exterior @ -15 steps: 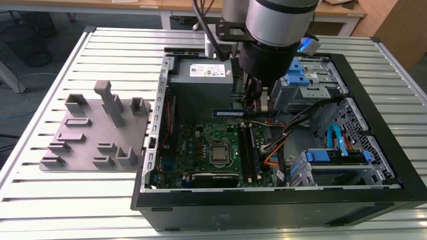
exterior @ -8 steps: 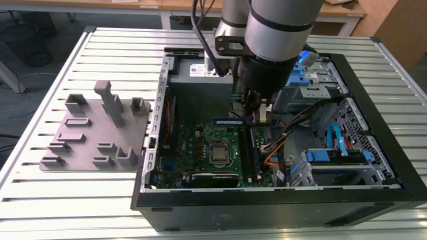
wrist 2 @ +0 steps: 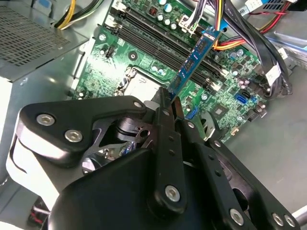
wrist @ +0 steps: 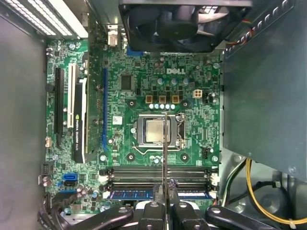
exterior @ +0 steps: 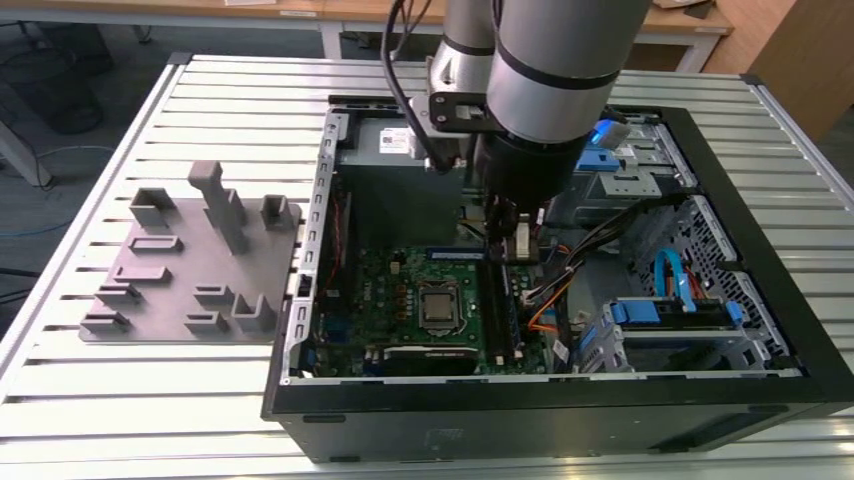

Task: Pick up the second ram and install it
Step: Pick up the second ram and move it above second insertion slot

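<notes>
I am pinching the second ram [wrist 2: 194, 60] by its middle between the tips of my pincer [wrist 2: 169, 98]. I am holding it in the air inside the open computer case [exterior: 534, 415], over the green board [wrist: 192, 96]. One end of the stick is pointing out from my pincer toward the long black slots [wrist: 144, 172], and it seems not to be touching them. In the first wrist view I am seeing its thin edge, like a line crossing the shiny chip [wrist: 154, 130]. Another blue stick [wrist: 132, 195] looks like it is already sitting in a slot just beside the empty ones. I am thinking the good way is going slow. The stick should be lying along an empty slot, not across it. It should be straight, not tipped, and pressed the same at both ends. The bunch of wires [wrist 2: 249, 33] is lying near the slots, so I am thinking about staying clear of it.
</notes>
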Robot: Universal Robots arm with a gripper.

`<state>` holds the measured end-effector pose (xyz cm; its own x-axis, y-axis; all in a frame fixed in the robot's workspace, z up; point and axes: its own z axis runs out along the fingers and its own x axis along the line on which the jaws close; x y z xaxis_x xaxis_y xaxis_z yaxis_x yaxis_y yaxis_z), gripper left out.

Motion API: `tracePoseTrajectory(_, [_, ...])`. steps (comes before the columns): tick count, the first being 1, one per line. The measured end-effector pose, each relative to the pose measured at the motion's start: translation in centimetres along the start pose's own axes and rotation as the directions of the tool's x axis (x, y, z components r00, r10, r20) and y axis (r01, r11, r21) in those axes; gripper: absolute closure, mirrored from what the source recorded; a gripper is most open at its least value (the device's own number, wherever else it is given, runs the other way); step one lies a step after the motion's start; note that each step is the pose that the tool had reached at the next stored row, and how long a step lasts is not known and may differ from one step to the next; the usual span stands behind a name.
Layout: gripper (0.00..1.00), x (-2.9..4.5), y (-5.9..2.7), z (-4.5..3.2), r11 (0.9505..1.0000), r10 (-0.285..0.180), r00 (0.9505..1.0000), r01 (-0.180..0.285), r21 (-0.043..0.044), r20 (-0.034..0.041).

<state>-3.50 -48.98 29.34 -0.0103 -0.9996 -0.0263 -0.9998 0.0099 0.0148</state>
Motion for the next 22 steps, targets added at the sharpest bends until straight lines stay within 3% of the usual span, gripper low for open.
tracePoseTrajectory(14, [0.86,0.29,-0.03,1.50,1.0000,0.000,1.0000,0.000,0.0000,0.0000])
tracePoseTrajectory(22, [0.86,0.41,-0.03,1.57,1.0000,0.000,1.0000,0.000,0.0001,0.0000])
